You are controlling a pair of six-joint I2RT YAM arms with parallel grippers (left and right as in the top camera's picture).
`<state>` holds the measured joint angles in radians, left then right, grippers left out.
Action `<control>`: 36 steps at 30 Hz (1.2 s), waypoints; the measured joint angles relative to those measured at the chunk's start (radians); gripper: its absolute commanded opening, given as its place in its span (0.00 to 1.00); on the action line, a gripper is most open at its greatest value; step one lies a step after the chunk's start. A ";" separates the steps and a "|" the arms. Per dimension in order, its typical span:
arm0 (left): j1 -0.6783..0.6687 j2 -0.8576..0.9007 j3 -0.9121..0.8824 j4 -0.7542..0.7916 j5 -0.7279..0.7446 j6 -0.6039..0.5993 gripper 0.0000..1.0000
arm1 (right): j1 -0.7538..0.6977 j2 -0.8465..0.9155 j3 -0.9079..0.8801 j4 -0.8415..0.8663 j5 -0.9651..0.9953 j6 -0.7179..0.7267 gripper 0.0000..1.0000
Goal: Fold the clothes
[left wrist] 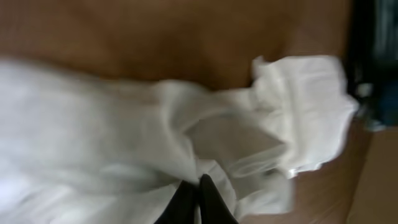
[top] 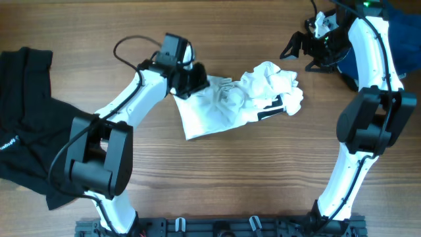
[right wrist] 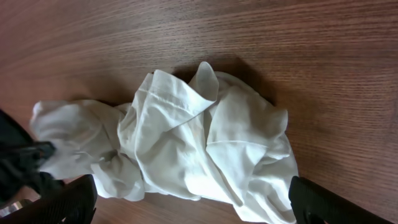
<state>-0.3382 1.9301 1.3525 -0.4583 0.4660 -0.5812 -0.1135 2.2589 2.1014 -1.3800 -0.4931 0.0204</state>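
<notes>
Holding nothing and moving above the white T-shirt (top: 227, 105), the left gripper (top: 191, 80) is clenched. Its wrist view (badly blurred) shows the dark fingertips (left wrist: 208, 202) meeting with cloth bunched below them, so it appears to be shut on nothing. The shirt lies mid-desk, a little toward the far edge. Its left part is fairly flat and its right part is heaped into a crumpled knot. The right gripper (top: 297, 47) hangs released, jaws wide, near the far-right corner and apart from the cloth.

The likeliest failure is a pull from a single pinch. With nothing anchoring the knotted side, the whole shirt would probably slide across the wood instead of spreading. A pinch may also catch more than one layer, in which case the shirt would lift as a wad. A thin hold on soft fabric could simply slip out.

A drag toward the left edge risks running the shirt onto the black garment (top: 26, 112) lying there. The dark blue garment (top: 395, 20) sits close behind the right arm at the far-right corner and could snag on it.
</notes>
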 measured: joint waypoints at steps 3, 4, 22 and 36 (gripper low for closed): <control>-0.008 0.000 0.028 0.051 0.001 -0.003 0.67 | 0.000 0.000 0.000 0.001 0.000 0.000 1.00; -0.010 0.000 0.029 0.058 0.003 -0.006 0.86 | 0.000 0.000 0.000 0.001 0.000 0.000 1.00; -0.054 0.004 0.032 -0.073 0.004 -0.006 1.00 | -0.128 -0.005 -0.194 0.089 0.037 0.021 1.00; -0.049 0.004 0.032 -0.090 0.021 -0.003 0.99 | -0.077 -0.005 -0.414 0.317 -0.127 -0.082 1.00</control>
<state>-0.3874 1.9343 1.3842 -0.5484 0.4866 -0.5842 -0.1902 2.2539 1.6878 -1.0626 -0.6205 -0.0620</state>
